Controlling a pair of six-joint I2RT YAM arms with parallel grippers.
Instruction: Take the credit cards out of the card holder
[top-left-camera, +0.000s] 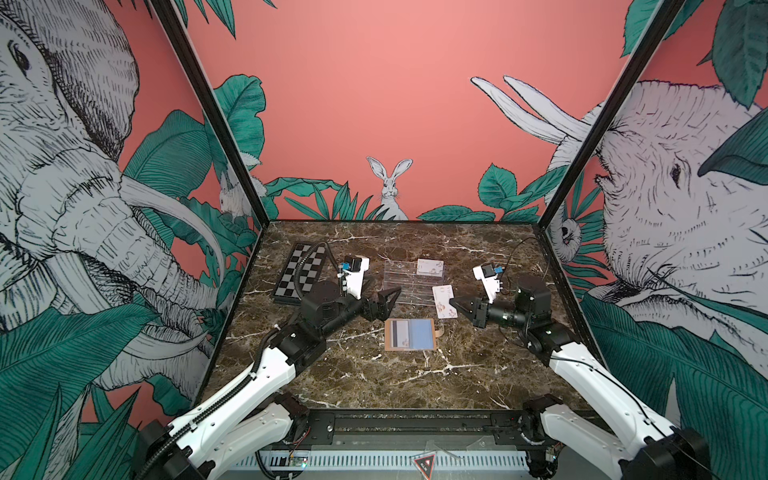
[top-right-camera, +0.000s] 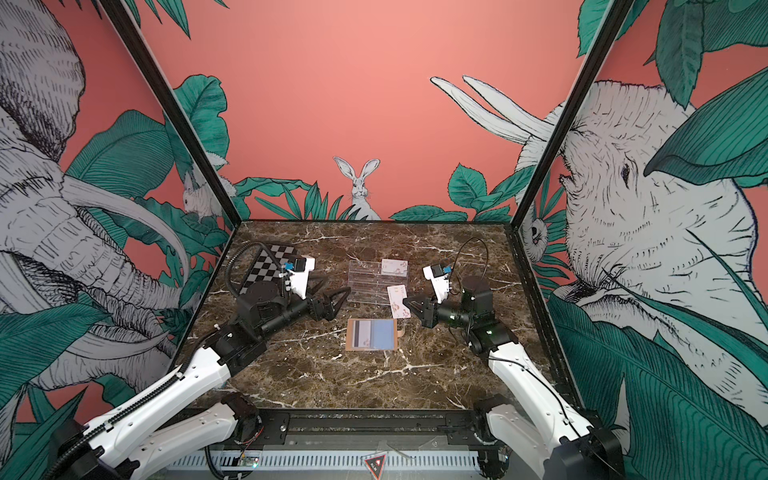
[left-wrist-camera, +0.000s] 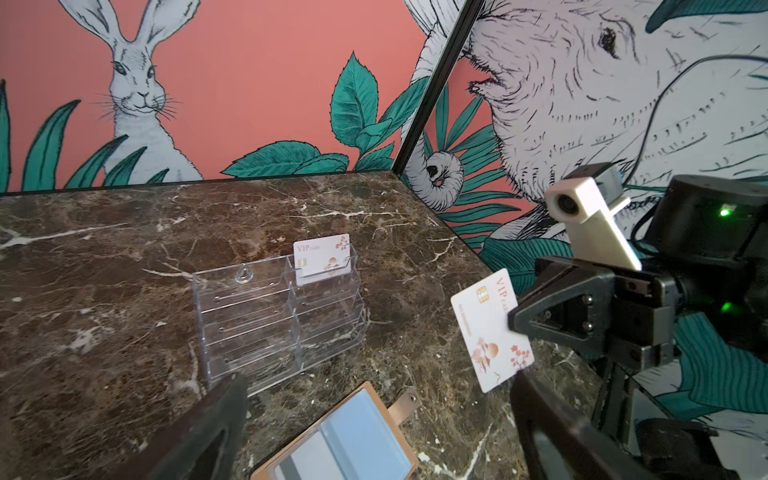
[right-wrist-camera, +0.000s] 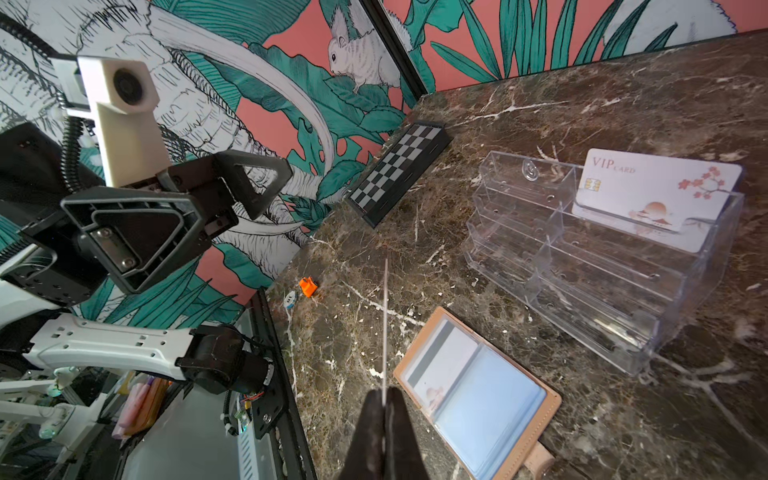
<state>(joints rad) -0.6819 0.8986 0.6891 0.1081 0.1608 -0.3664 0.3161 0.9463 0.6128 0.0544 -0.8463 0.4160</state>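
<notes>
card (top-left-camera: 441, 298) in right hand (top-left-camera: 454, 303), near card holder (top-left-camera: 387, 336)

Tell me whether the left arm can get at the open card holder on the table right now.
Probably yes. The left gripper hangs open just in front of the card holder, with nothing between them, and the right gripper, shut on a white card, is off to the other side.

The card holder (left-wrist-camera: 404, 409) (edge-cropped) holds a card, its print perhaps illegible.
</notes>
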